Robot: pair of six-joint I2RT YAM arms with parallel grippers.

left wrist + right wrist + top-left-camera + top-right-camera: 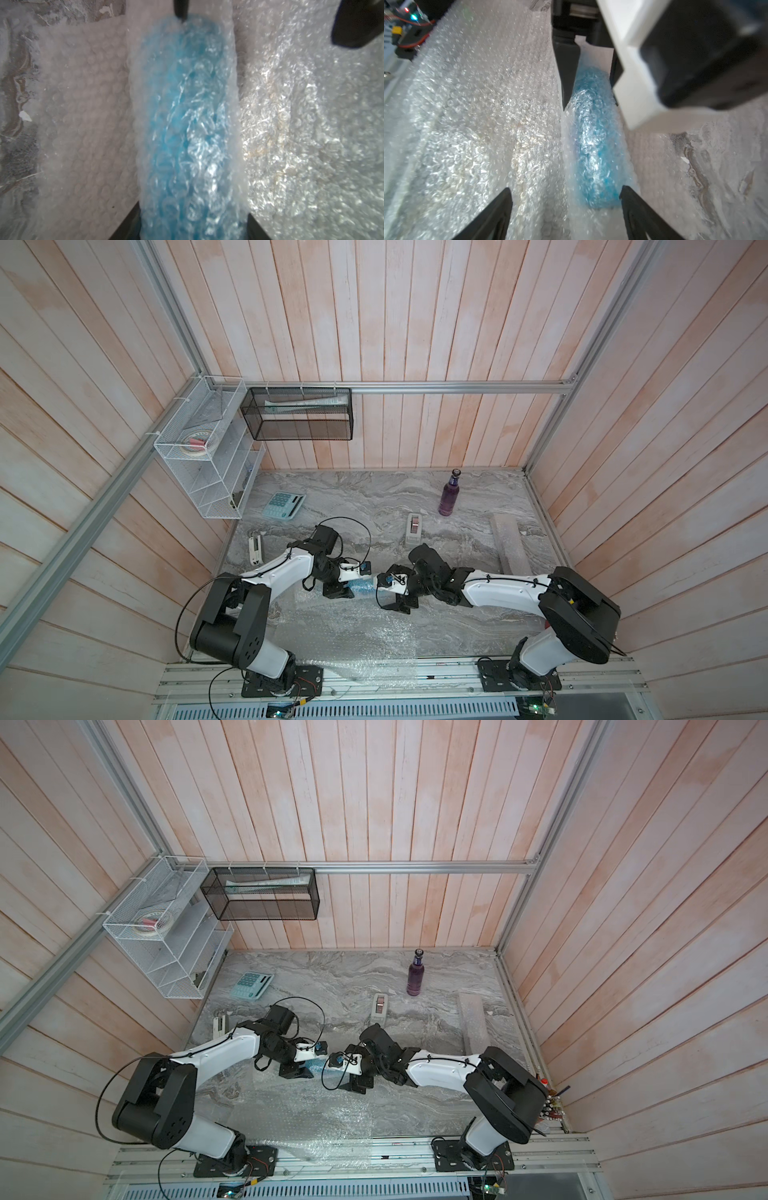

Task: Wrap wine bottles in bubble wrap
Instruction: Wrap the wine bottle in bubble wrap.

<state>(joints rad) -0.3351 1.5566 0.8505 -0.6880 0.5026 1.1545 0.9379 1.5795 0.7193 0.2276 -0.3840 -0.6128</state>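
As blue bottle (362,587) lies flat, half-rolled in bubble wrap (353,635), long axis runs arm to arm | left gripper (193,209): clamped on one wrapped end | right gripper (565,188): jaws wide, empty, straddling opposite end

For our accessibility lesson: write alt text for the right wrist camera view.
A blue bottle rolled in bubble wrap lies between the open fingers of the right gripper. The left gripper clasps its far end, and more wrap spreads flat on either side.
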